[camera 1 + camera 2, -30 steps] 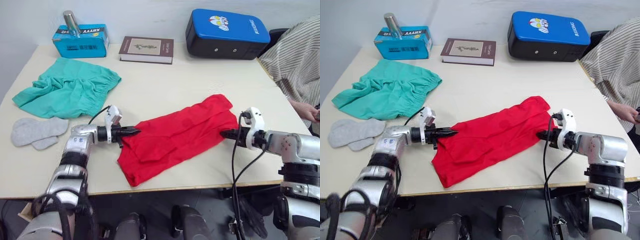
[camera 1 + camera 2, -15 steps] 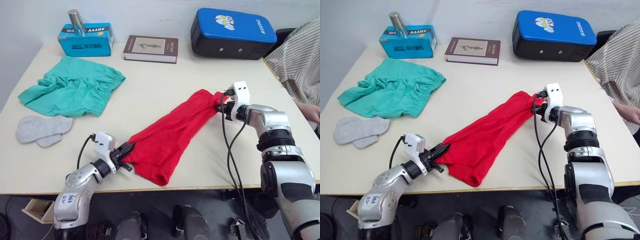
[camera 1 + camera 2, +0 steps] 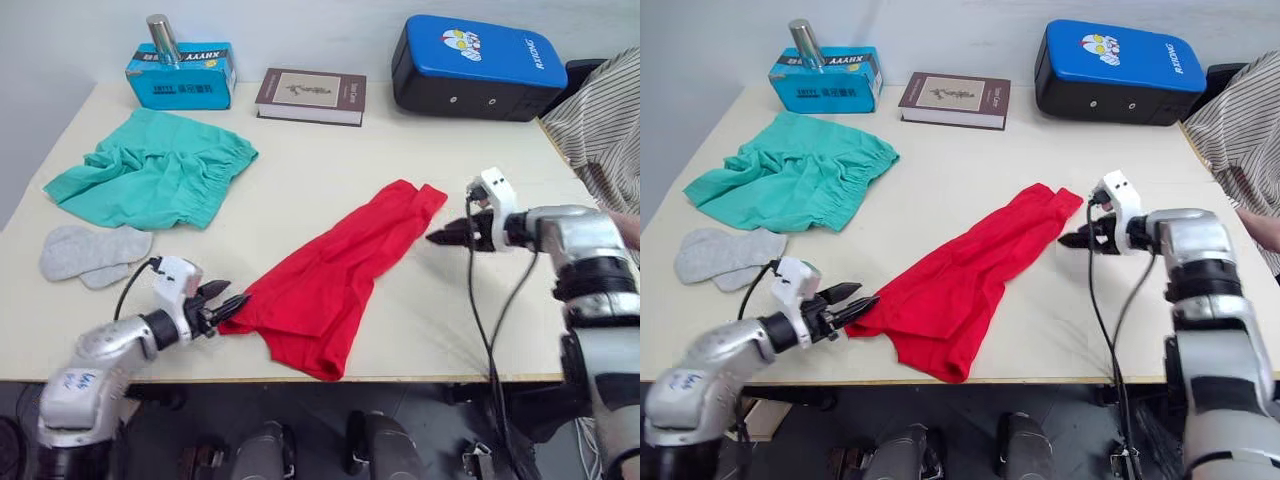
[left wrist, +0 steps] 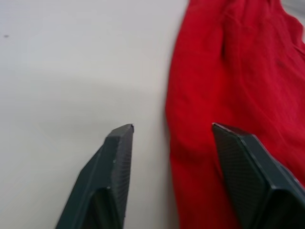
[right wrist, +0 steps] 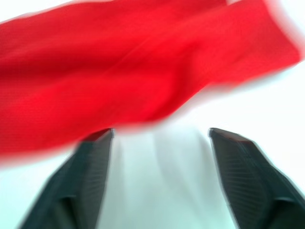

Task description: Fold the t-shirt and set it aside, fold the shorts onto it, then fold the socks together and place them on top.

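T-shirt (image 3: 335, 286) is folded long but not finished; both claws, left gripper (image 3: 232, 303) and right gripper (image 3: 436, 239), are released. Shorts (image 3: 155, 178) and socks (image 3: 93, 252) are untouched.

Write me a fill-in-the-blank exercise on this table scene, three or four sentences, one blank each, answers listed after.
1. The t-shirt lying between the two grippers is coloured ____.
2. The fingers of the left gripper are ____, with nothing clamped between them.
3. The grey socks lie on the table just in front of the ____.
4. A metal cylinder stands on top of the blue ____.

Missing words: red; open; shorts; box
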`<state>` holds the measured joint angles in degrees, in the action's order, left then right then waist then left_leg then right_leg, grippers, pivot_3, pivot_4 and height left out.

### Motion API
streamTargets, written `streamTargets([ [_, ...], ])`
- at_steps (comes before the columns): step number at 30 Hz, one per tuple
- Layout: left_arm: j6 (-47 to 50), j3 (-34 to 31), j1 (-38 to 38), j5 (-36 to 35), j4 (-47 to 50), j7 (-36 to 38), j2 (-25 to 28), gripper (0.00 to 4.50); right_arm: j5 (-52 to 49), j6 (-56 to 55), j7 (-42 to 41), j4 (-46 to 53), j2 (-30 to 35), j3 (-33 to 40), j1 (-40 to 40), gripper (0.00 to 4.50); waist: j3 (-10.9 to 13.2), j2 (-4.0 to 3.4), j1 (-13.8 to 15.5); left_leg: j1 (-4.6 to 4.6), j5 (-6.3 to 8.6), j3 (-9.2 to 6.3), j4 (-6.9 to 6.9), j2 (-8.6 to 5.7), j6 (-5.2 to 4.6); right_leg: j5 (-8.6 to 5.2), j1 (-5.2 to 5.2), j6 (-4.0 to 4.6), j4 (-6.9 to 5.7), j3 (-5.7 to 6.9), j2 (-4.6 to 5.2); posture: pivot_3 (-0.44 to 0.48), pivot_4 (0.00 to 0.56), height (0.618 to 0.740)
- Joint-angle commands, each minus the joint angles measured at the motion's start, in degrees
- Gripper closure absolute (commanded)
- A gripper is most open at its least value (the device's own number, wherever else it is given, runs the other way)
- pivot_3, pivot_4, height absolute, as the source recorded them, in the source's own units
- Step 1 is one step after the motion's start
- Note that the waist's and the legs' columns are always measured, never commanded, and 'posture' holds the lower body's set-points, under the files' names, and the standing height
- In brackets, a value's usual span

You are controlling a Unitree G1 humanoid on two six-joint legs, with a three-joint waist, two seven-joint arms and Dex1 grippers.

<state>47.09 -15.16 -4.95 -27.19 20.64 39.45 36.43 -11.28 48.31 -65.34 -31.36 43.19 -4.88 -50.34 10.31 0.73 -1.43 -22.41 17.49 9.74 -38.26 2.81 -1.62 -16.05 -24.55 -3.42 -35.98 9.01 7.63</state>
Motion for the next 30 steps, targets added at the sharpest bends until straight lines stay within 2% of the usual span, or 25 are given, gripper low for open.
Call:
streamTargets([
  [1, 3.0, -0.2, -6.5, -5.1, -6.0, 8.1, 5.2, 0.78, -10.0, 15.8, -5.2, 23.4, 4.5, -0.1, 8.2, 0.01, 0.0, -0.03, 0.0, 0.0, 0.0, 0.01, 0.03, 0.0, 0.0, 0.0, 0.0, 0.0, 0.0, 0.02, 0.01, 0.0, 0.15, 0.74],
  [3, 3.9, 1.8, -11.7, -5.7, -10.6, 11.2, 7.6, 0.16, -14.6, 22.1, -4.2, 33.7, 5.0, 1.3, 13.3, 0.0, 0.0, -0.04, -0.2, 0.0, 0.0, 0.0, 0.02, 0.0, 0.01, 0.0, 0.0, 0.0, 0.05, 0.06, 0.01, 0.0, 0.15, 0.74],
  [4, 3.6, 3.3, -14.5, -5.2, -12.9, 12.3, 8.1, 0.02, -16.6, 24.9, -3.0, 37.6, 4.4, 2.4, 15.5, 0.0, 0.0, -0.04, -0.2, 0.02, 0.01, 0.03, 0.02, -0.01, 0.02, 0.0, 0.0, 0.0, 0.07, 0.05, 0.02, 0.0, 0.15, 0.74],
  [9, -4.2, 12.3, -31.9, 1.8, -31.0, 12.2, 1.7, 0.02, -22.9, 34.3, 5.1, 51.6, -2.0, 5.7, 25.6, 0.0, 0.0, -0.02, 0.6, 0.07, 0.02, 0.01, 0.04, -0.04, 0.09, 0.02, 0.02, 0.02, 0.02, 0.06, -0.05, 0.0, 0.15, 0.74],
  [12, -9.8, 16.0, -41.6, 6.0, -45.2, 12.0, -4.5, 0.02, -23.5, 37.7, 10.9, 53.6, -6.5, 6.6, 27.1, 0.0, 0.0, 0.01, 1.3, 0.02, -0.01, 0.07, -0.02, -0.18, 0.02, 0.04, -0.02, 0.0, -0.05, 0.08, -0.2, 0.0, 0.15, 0.74],
  [17, -19.7, 18.3, -53.2, 12.3, -69.5, 11.6, -12.2, 0.02, -25.9, 42.2, 15.7, 54.9, -11.4, 6.0, 27.2, 0.0, -0.1, 0.25, 1.0, 0.02, -0.02, 0.15, -0.11, -0.17, -0.06, 0.07, -0.02, -0.05, 0.0, 0.1, -0.26, 0.0, 0.15, 0.74],
  [22, -26.7, 19.1, -60.0, 17.4, -85.4, 11.6, -18.2, 0.02, -28.0, 44.2, 20.8, 55.1, -16.5, 4.6, 28.1, 0.0, -0.1, 0.28, 0.2, 0.03, -0.02, 0.16, 0.0, -0.1, -0.03, 0.06, -0.04, -0.03, -0.01, 0.13, -0.33, 0.0, 0.15, 0.74],
  [27, -30.7, 18.5, -62.6, 20.6, -91.2, 11.0, -20.9, 0.02, -29.8, 44.2, 25.6, 54.8, -20.3, 4.8, 28.7, 0.0, -0.2, 0.37, -0.1, 0.1, -0.02, 0.14, -0.01, -0.12, -0.04, 0.06, 0.02, -0.03, 0.02, 0.12, -0.23, 0.0, 0.15, 0.74],
  [29, -30.4, 18.0, -63.5, 21.1, -92.1, 12.1, -21.9, 0.4, -31.1, 44.2, 27.4, 54.7, -21.6, 5.4, 29.2, 0.0, -0.2, 0.37, -0.2, 0.1, -0.02, 0.13, -0.01, -0.12, -0.04, 0.06, 0.02, -0.03, 0.0, 0.12, -0.21, 0.0, 0.15, 0.74],
  [30, -30.7, 18.1, -63.6, 21.6, -92.4, 12.1, -22.2, 0.55, -31.8, 44.2, 28.1, 54.7, -22.0, 5.6, 29.5, 0.18, -0.2, 0.37, -0.2, 0.1, -0.02, 0.13, -0.01, -0.12, -0.04, 0.06, 0.02, -0.03, 0.0, 0.12, -0.21, 0.0, 0.15, 0.74],
])
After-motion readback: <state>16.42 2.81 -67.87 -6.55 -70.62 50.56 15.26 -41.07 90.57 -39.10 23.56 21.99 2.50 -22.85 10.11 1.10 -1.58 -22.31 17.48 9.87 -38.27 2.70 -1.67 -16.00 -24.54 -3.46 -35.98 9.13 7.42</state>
